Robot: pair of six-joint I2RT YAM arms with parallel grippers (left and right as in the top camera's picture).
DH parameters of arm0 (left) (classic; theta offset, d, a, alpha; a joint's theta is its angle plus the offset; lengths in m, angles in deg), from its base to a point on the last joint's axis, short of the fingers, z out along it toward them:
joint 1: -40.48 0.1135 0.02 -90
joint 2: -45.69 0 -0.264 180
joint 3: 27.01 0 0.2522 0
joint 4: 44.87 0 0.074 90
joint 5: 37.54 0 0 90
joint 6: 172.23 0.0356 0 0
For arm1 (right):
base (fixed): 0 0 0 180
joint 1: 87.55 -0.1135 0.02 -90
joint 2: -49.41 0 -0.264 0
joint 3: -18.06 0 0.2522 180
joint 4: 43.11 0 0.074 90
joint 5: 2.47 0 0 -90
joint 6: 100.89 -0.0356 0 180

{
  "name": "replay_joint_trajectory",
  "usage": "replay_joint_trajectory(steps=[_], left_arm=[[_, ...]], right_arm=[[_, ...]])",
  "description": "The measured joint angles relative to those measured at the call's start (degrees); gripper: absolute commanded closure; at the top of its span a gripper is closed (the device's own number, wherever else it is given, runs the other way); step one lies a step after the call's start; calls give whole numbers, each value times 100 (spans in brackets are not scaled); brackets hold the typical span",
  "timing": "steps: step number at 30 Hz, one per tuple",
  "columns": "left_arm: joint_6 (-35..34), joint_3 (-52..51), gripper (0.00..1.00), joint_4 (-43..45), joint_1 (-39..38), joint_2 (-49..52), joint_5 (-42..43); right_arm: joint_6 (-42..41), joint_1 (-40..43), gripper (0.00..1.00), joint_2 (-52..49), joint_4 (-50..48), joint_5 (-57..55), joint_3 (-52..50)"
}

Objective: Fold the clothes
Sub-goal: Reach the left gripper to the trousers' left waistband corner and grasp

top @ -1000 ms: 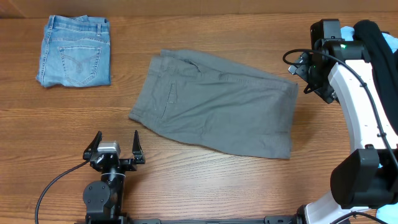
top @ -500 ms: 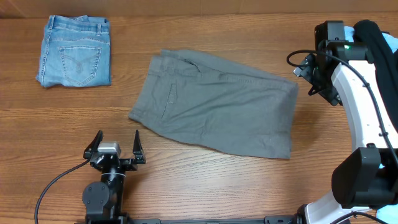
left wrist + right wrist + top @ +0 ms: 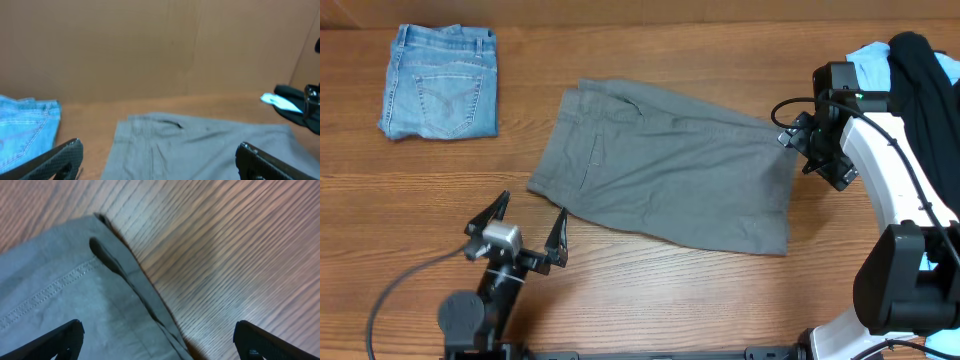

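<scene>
Grey shorts (image 3: 670, 175) lie flat and slightly skewed mid-surface (image 3: 720, 300), with a pocket seam showing and the hem rumpled at 5 o'clock. The left hand (image 3: 530, 212) at their 7 o'clock is spread and empty. The right hand (image 3: 157, 327) is spread wide over their 3 o'clock corner.

My left pincer (image 3: 532, 208), fingers spread, sits just beside the near-left corner of the flat grey cotton shorts (image 3: 670, 175). The wooden counter (image 3: 650, 295) is free along the near edge. My right pincer (image 3: 788, 138) hangs spread at their right edge, with bare wood beside it. Black and pale-blue garments (image 3: 920, 80) crowd the far-right corner, and folded light-blue denim shorts (image 3: 440, 80) fill the far-left.
</scene>
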Motion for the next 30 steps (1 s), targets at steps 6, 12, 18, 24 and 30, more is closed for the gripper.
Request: replay_joint_trajectory(steps=[6, 12, 18, 24, 30], left_arm=[[299, 2605, 0, -1882, 0, 2997, 437], [1106, 5786, 0, -4513, 0, 6417, 778], [1692, 7995, 0, -5805, 0, 8725, 872], [2367, 8653, 0, -6177, 4, 9862, 881], [2643, 8673, 0, -6196, 96, 10515, 737]], right_arm=[[17, -2, 0, -4, 79, 133, -31], [529, 0, 0, -4, 448, 387, -59], [1123, 0, 0, -4, 658, 855, -66], [1311, 0, 0, -4, 732, 1003, -66], [1414, 0, 0, -4, 837, 1027, -66]])
